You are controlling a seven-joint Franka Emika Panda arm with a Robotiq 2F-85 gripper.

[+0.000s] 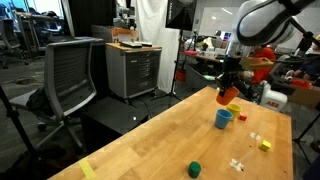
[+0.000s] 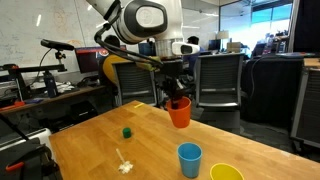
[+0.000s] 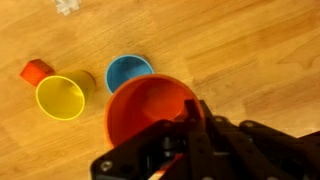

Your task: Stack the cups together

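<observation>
My gripper (image 1: 229, 86) (image 2: 173, 93) is shut on the rim of the orange-red cup (image 1: 233, 97) (image 2: 180, 113) and holds it upright above the wooden table. In the wrist view the gripper (image 3: 188, 118) has one finger inside the orange-red cup (image 3: 145, 108). The blue cup (image 1: 223, 119) (image 2: 189, 158) (image 3: 128, 71) stands open side up on the table just below and beside the held cup. The yellow cup (image 2: 226, 173) (image 3: 60, 97) stands next to the blue one; in an exterior view (image 1: 235, 109) only a little of it shows.
A dark green stubby piece (image 1: 195, 168) (image 2: 127, 131), a small yellow block (image 1: 264, 145), a small red block (image 3: 37, 71) and white bits (image 2: 124, 165) (image 1: 237, 163) lie on the table (image 1: 150, 140). Office chairs (image 1: 70, 75) stand around it.
</observation>
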